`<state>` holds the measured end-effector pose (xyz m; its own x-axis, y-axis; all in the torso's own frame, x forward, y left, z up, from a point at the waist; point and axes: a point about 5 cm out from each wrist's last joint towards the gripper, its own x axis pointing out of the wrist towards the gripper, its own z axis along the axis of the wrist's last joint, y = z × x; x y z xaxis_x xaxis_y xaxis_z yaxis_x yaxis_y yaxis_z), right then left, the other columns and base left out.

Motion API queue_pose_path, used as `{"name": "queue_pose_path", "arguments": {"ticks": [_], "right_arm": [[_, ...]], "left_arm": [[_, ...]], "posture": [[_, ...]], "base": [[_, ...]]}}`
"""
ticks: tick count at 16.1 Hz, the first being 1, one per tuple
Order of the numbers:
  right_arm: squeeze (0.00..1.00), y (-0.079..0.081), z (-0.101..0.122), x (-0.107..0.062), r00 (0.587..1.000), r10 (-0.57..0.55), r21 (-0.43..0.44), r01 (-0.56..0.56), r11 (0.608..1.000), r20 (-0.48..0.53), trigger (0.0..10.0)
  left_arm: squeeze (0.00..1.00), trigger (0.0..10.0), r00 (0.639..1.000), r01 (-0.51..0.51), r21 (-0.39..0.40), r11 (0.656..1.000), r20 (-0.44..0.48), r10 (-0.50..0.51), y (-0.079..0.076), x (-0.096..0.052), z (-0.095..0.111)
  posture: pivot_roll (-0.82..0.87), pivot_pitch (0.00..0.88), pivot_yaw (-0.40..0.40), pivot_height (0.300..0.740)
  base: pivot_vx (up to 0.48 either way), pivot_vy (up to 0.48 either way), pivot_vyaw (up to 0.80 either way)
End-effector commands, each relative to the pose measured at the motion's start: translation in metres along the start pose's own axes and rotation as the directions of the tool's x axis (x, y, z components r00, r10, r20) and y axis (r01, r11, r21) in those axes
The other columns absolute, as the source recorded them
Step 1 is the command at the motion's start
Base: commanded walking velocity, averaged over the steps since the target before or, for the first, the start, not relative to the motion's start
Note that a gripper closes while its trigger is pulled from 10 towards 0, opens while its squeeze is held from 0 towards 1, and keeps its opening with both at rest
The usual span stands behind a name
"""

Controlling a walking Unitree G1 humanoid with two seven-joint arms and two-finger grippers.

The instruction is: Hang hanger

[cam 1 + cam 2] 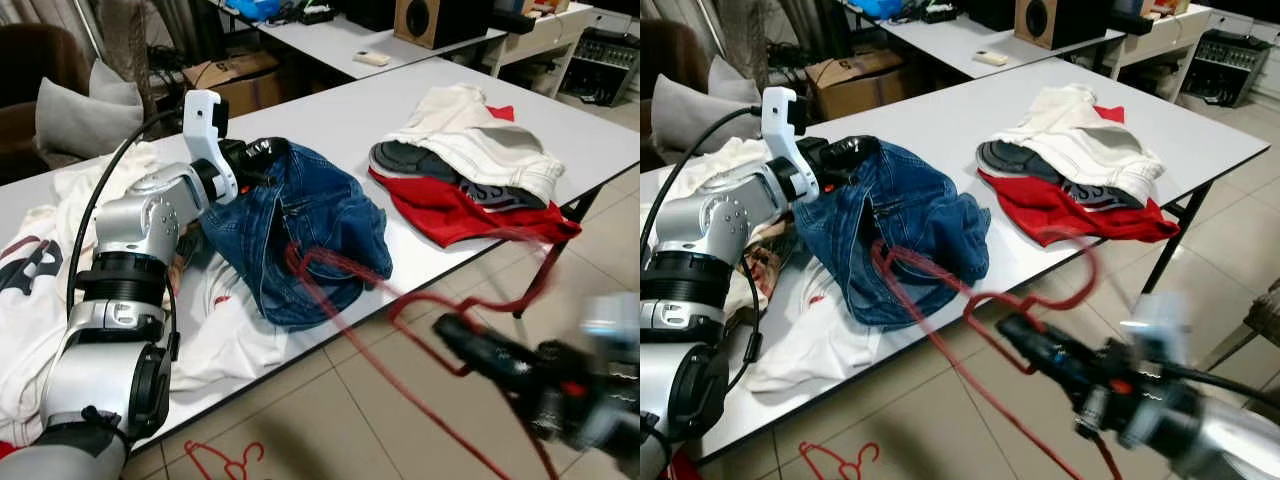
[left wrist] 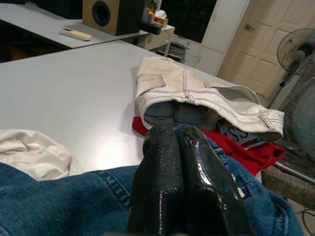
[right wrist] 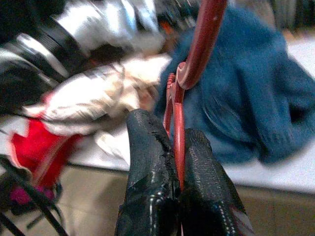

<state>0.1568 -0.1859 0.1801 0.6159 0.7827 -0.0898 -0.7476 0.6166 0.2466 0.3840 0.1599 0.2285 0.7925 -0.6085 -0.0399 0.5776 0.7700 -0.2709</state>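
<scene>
Blue jeans [image 1: 305,235] lie heaped on the white table [image 1: 330,115]. My left gripper [image 1: 262,155] is at the top of the heap, its fingers [image 2: 170,162] pressed shut, with the denim bunched up to them. A red wire hanger [image 1: 335,262] reaches from below the table's front edge up to the jeans, and is blurred by motion. My right gripper [image 1: 450,328] is low in front of the table and is shut on the hanger's wire [image 3: 178,105]. In the right wrist view the wire runs between the two black fingers [image 3: 147,147] towards the jeans [image 3: 236,98].
A pile of cream trousers [image 1: 470,135] over a red garment [image 1: 450,210] lies on the table's right half. White shirts [image 1: 30,290] cover its left end. Another red hanger [image 1: 225,462] lies on the tiled floor. A cardboard box [image 1: 235,80] and a second table stand behind.
</scene>
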Motion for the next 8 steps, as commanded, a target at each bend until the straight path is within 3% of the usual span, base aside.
{"name": "queue_pose_path", "arguments": {"ticks": [1, 3, 6, 8], "right_arm": [[0.0, -0.011, -0.012, 0.004, 0.994, -0.081, 0.002, 0.081, 0.997, -0.073, 10.0], [0.0, -0.026, -0.025, 0.011, 0.979, -0.162, 0.011, 0.165, 0.986, -0.127, 10.0], [0.0, -0.032, -0.041, 0.014, 0.969, -0.172, 0.032, 0.18, 0.983, -0.18, 10.0], [0.0, -0.047, -0.039, 0.012, 0.952, -0.271, -0.015, 0.272, 0.962, -0.141, 10.0]], "left_arm": [[0.0, 0.0, 1.0, 0.001, 0.005, 1.0, 0.025, -0.001, -0.001, -0.001, 0.011], [0.0, 0.0, 1.0, 0.012, 0.011, 1.0, 0.015, -0.012, -0.002, -0.002, 0.012], [0.0, 0.0, 1.0, 0.0, 0.021, 1.0, 0.006, 0.0, 0.001, -0.004, 0.012], [0.0, 0.0, 1.0, -0.008, 0.025, 1.0, 0.0, 0.008, 0.002, -0.006, 0.012]], "posture": [[-0.24, 0.0, 0.122, 0.74], [-0.23, 0.0, 0.117, 0.74], [-0.23, 0.0, 0.115, 0.74], [-0.22, 0.0, 0.117, 0.74]], "base": [[0.0, 0.0, 0.0], [0.0, 0.0, 0.0], [0.0, 0.0, 0.0], [0.0, 0.0, 0.0]]}}
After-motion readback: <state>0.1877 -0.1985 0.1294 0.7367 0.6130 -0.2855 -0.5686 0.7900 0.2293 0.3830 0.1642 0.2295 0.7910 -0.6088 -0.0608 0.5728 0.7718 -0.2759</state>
